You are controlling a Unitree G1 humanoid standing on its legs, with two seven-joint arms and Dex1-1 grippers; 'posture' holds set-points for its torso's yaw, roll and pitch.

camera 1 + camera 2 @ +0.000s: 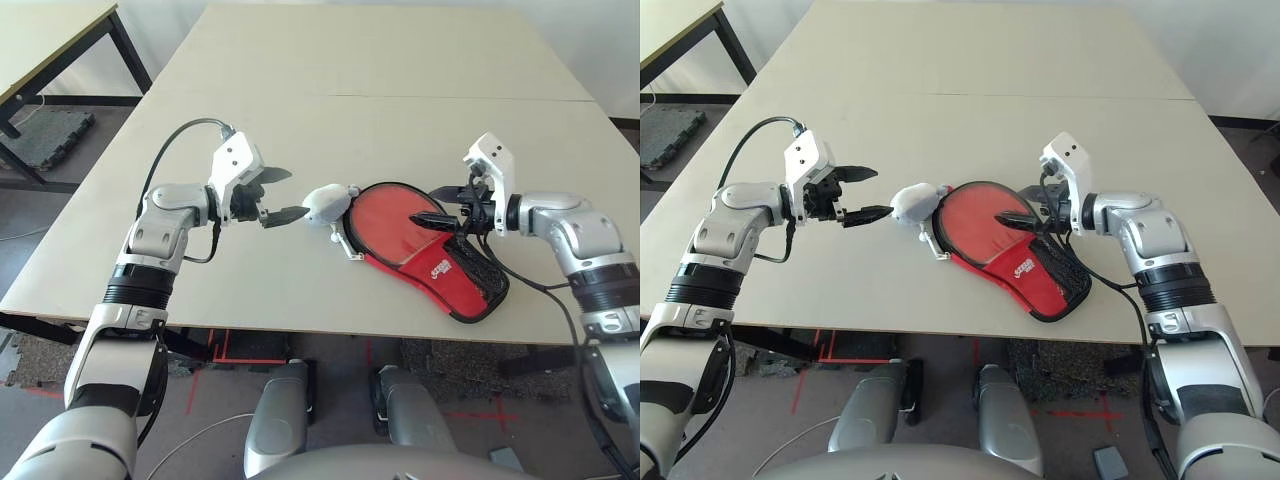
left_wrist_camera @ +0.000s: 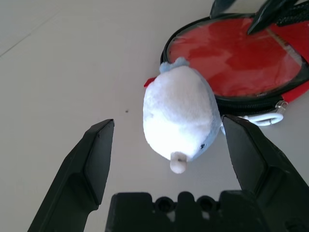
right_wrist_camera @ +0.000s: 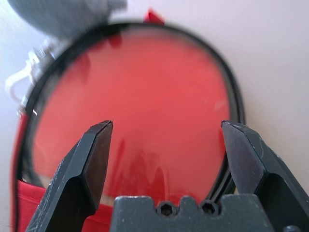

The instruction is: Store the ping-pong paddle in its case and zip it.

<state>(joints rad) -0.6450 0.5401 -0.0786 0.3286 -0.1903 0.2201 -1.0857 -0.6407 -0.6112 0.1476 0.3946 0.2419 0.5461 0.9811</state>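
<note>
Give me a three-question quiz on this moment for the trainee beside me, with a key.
1. True or false: the left gripper is shut on the plush charm.
2. Which gripper hovers over the paddle's red face? A) left B) right
3. Fill in: the case lies on the ____.

Key: 1 false, its fingers are open and short of the charm. 2 B, the right gripper. 3 table.
</note>
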